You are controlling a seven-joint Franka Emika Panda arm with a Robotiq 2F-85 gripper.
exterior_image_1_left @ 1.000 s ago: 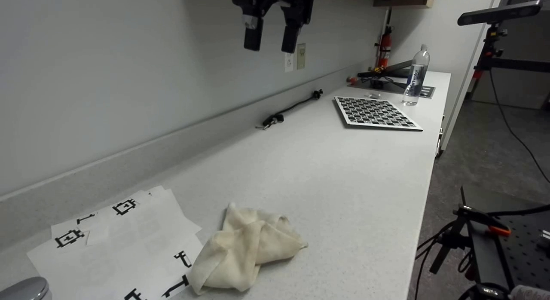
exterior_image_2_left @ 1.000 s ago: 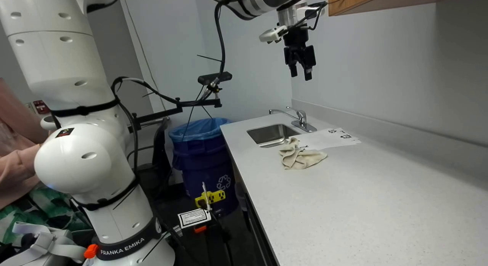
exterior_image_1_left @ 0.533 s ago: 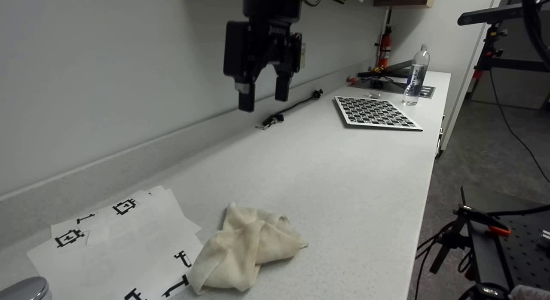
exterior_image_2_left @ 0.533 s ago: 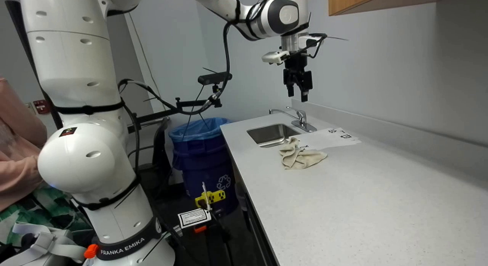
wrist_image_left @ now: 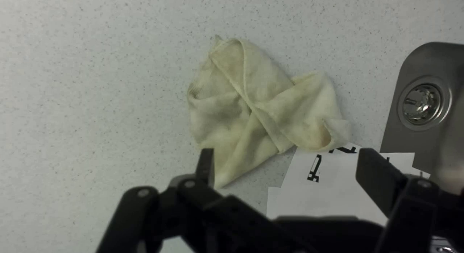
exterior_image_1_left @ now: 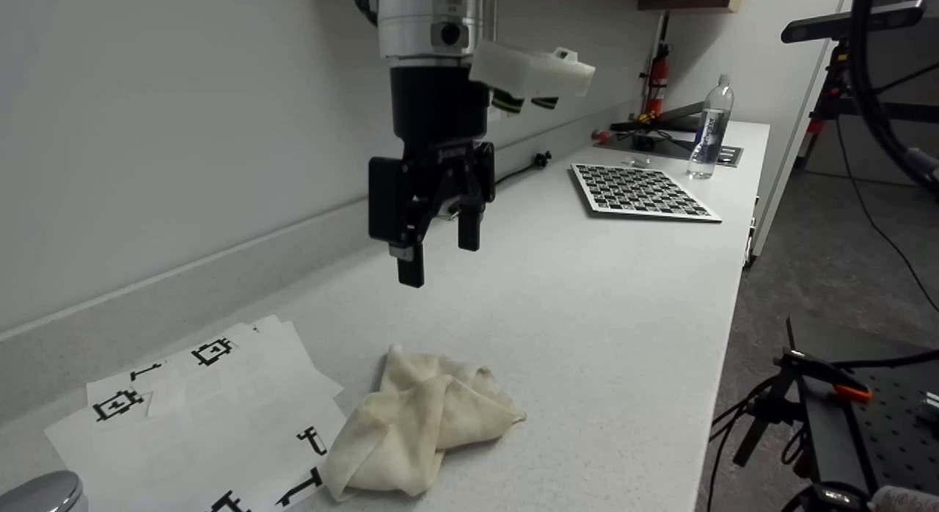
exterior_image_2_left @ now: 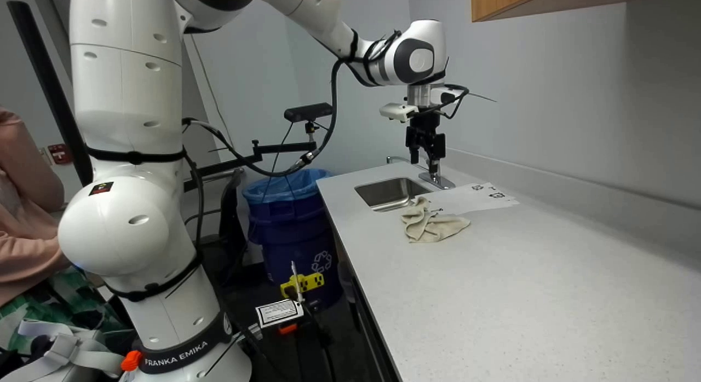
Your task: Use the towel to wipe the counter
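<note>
Two fingers [exterior_image_1_left: 411, 268] of the empty pincer [exterior_image_1_left: 440, 249] are spread. It is held lower than a second ago, nearer the towel [exterior_image_1_left: 425, 420], crumpled on the counter [exterior_image_1_left: 587, 328] below; a grasp seems prepared, wiping not begun. Behind it in an exterior view, the tap [exterior_image_2_left: 444, 183] is partly hidden; the sink [wrist_image_left: 422, 146] is cropped in the wrist view.

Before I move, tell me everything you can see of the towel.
The towel is cream, soft-looking cloth with faint brownish stains and hem-like edges. It lies loosely folded and wrinkled on the counter near the sink, one end lapping over the papers. The open end effector hangs higher, not touching it.
</note>
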